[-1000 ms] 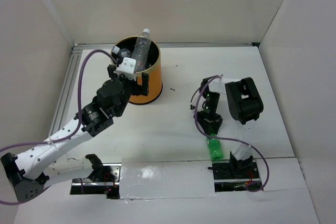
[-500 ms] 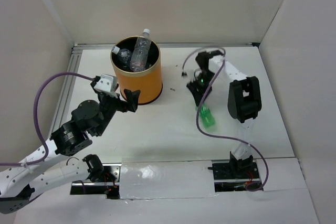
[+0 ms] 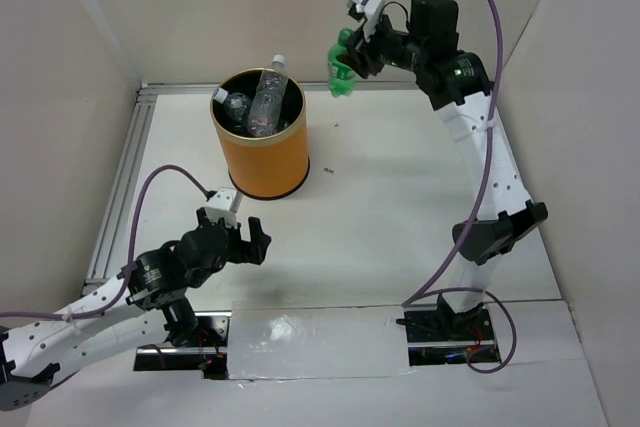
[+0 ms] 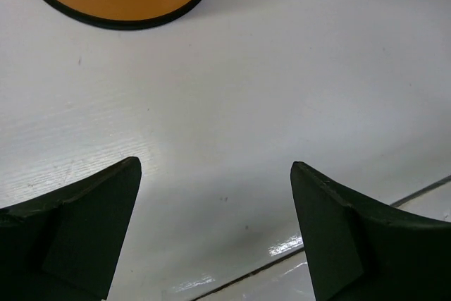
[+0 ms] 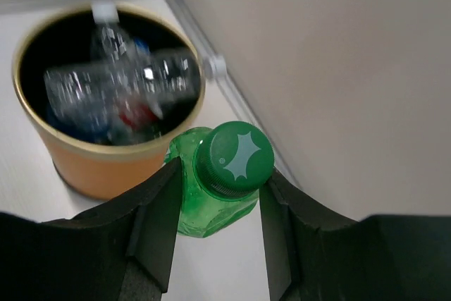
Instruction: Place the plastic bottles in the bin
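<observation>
Near edge: glossy silver strip [image 3: 310, 342] runs betw. the two arm bases.
L claw: left gripper [image 3: 245, 242] sits low over the near-left of the table, jaws spread wide, nothing in them. Wrist cam shows both dark fingers [image 4: 91, 216] w/ only bare surface in the gap.
Table: white table [image 3: 400, 237], matte w/ faint grain and a glare patch by the L claw. Couple of dark specks [image 3: 329, 171] just right of the bin.
Bin: orange bin [image 3: 262, 152] upright, left of centre, far half of the table. Dark inside, thin metal rim. L claw is well apart from it, on its near side.
In the bin: clear bottle [image 3: 268, 97] leans inside, white cap poking over the far rim. More clear plastic under it, too blurred on wrist cam to sort out.
R claw: right gripper [image 3: 355, 52] is up high by the back wall, arm stretched tall, fingers clamped either side of the green bottle [image 3: 342, 72] just under its cap.
Green bottle: in the air, off to the right of the bin, not over the opening.
Rails: aluminium rail [image 3: 125, 177] along the table's left edge, another along the far edge.
Room: plain beige walls [image 3: 300, 7] left, back and right, boxing the table in.
Cable: purple cable [image 3: 480, 7] arcs over the R arm.
</observation>
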Controlling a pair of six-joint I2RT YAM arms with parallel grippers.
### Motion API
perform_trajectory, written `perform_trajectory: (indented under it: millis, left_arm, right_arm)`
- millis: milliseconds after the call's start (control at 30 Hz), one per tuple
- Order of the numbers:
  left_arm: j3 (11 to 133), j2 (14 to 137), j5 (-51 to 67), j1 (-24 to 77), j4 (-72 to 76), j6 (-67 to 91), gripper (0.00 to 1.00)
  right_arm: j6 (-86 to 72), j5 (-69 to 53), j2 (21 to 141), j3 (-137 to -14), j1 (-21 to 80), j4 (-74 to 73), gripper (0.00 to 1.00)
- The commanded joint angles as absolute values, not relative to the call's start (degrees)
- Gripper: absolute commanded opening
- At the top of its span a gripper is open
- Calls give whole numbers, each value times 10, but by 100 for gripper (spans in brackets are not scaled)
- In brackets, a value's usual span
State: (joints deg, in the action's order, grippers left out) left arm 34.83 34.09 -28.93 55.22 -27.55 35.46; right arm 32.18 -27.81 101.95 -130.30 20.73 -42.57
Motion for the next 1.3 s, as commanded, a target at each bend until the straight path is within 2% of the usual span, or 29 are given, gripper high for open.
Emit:
perform_trajectory:
  millis: [0, 267, 567, 733, 767, 800, 867, 900, 1067, 1267]
  left_arm:
    - [353, 316, -287, 556, -279, 421, 100]
    - [347, 311, -287, 562, -302, 440, 100]
    - [347, 306, -293, 567, -308, 453, 100]
    - [347, 311, -293, 567, -302, 453, 100]
    - [347, 316, -293, 567, -297, 447, 100]
    - [347, 316, -293, 567, -292, 447, 100]
    - [347, 330, -293, 567, -286, 441, 100]
    - [347, 330, -293, 567, -286, 441, 100]
    - [352, 347, -293, 567, -258, 412, 100]
    - [345, 364, -258, 567, -191, 389, 100]
  right_arm:
    - [215, -322, 1040, -1328, 226, -238, 0]
    - [173, -329, 1125, -1356, 268, -198, 0]
    - [173, -394, 1118, -1255, 292, -236, 0]
    - [185, -409, 1118, -1245, 297, -272, 1]
    - [192, -409, 1118, -1238, 304, -283, 4]
    - [198, -409, 1118, -1238, 313, -291, 27]
    - [209, -381, 1113, -1238, 319, -307, 87]
    - [209, -372, 1098, -1238, 319, -312, 100]
    - [208, -289, 1071, -1250, 301, -323, 100]
    - [156, -232, 984, -1162, 191, -318, 100]
